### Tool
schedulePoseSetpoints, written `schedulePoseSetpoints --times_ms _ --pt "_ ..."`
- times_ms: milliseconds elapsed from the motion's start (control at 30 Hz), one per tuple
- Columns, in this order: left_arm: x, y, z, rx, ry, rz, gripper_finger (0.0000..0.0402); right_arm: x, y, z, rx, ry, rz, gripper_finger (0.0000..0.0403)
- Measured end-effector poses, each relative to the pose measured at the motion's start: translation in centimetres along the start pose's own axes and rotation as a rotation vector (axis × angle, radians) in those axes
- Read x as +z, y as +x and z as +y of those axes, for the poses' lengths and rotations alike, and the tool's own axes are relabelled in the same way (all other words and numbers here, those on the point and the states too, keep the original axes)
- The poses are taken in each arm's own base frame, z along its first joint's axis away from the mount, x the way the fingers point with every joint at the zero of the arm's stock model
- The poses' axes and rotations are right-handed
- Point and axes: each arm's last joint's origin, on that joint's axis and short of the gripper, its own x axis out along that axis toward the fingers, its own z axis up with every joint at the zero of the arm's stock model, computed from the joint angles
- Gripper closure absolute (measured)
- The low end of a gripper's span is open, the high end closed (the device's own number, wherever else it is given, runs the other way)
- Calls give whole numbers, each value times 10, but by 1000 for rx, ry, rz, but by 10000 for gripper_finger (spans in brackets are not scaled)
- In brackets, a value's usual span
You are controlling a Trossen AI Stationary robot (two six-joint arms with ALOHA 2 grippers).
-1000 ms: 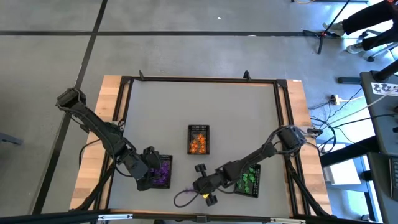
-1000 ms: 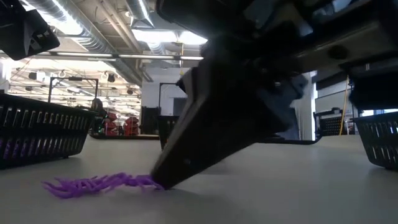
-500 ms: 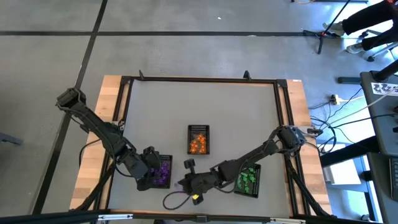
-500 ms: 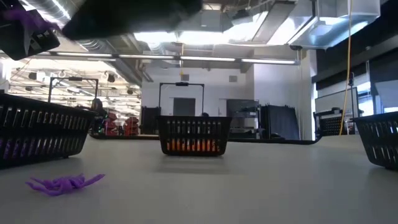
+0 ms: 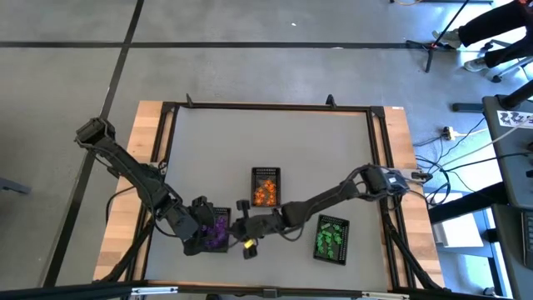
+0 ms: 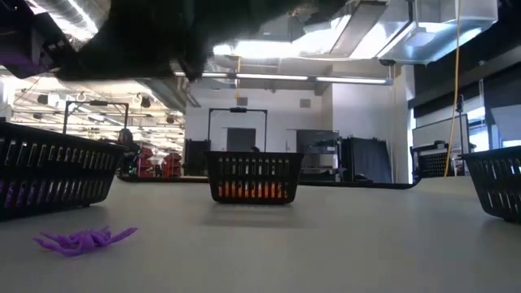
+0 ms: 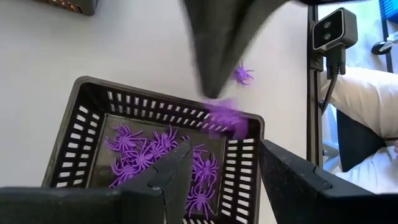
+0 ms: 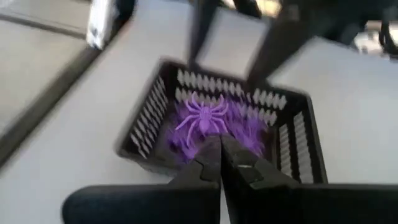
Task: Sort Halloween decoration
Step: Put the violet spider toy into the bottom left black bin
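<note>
The decoration is tiny plastic spiders sorted by colour in three black mesh trays. The purple tray [image 5: 218, 231] [image 7: 155, 149] holds several purple spiders. My right gripper [image 5: 236, 223] [image 8: 221, 152] reaches in from the right, shut on one purple spider [image 8: 205, 115] above that tray. My left gripper [image 7: 224, 180] hangs open over the same tray's near-left side. One more purple spider [image 6: 81, 240] [image 7: 242, 74] lies flat on the table beside the tray. The orange tray [image 5: 266, 186] and green tray [image 5: 331, 239] stand apart. My right gripper pinches the purple spider by its body end [image 8: 209, 127] between the two fingertips [image 8: 214, 146]. The spider sticks out past the fingertips with its legs spread. It is lifted clear, above the purple tray's open top.
The purple and green trays stand in the table's near half, the orange tray about mid-table; the far end is bare grey surface [image 5: 266, 137]. A black frame rail [image 5: 266, 107] edges the table. The right arm [image 5: 325, 200] stretches across between the orange and green trays. A person's light trouser legs show beyond the table.
My right gripper has risen from the table near its near edge, where its tips were at purple spiders, and swung toward the table's left to the purple tray, carrying one purple spider. One purple spider stays lying on the table.
</note>
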Motion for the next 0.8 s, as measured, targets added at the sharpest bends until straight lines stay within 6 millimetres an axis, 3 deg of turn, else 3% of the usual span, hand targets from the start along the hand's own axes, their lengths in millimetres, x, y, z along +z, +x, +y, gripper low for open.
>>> schedulePoseSetpoints --times_ms 300,600,800 --pt "0 0 0 1 0 1 227 -10 10 -14 -3 41 26 387" --pt "0 0 0 0 0 0 227 -13 8 -12 65 36 65 262" --pt "0 0 0 0 0 0 227 2 -16 15 157 -16 102 237"
